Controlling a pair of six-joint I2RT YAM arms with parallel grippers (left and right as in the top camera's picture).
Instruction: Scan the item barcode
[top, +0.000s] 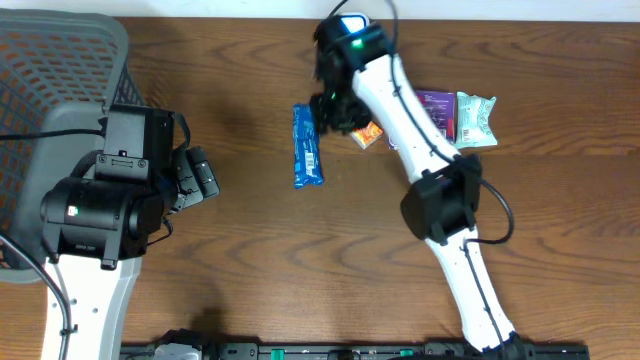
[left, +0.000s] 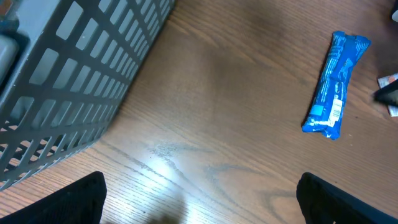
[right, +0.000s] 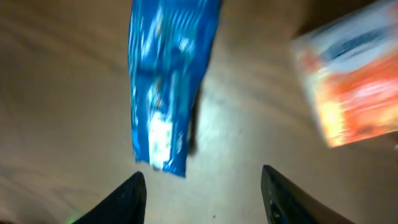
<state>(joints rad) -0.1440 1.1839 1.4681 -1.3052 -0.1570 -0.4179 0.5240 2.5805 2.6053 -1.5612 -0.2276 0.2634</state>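
Note:
A long blue snack packet (top: 307, 146) lies flat on the wooden table, with a white barcode patch (left: 334, 111) near one end. My right gripper (top: 338, 110) hovers just to its right. In the right wrist view the blue packet (right: 168, 81) lies just ahead of the gripper (right: 205, 199), whose jaws stand apart with only bare table between them. My left gripper (top: 200, 178) is open wide beside the basket, far left of the packet. In the left wrist view the left gripper (left: 202, 205) holds nothing.
A grey mesh basket (top: 50, 80) fills the far left corner. An orange packet (top: 366, 134), a purple packet (top: 438, 110) and a green-and-white packet (top: 476, 120) lie to the right of the blue one, partly under the right arm.

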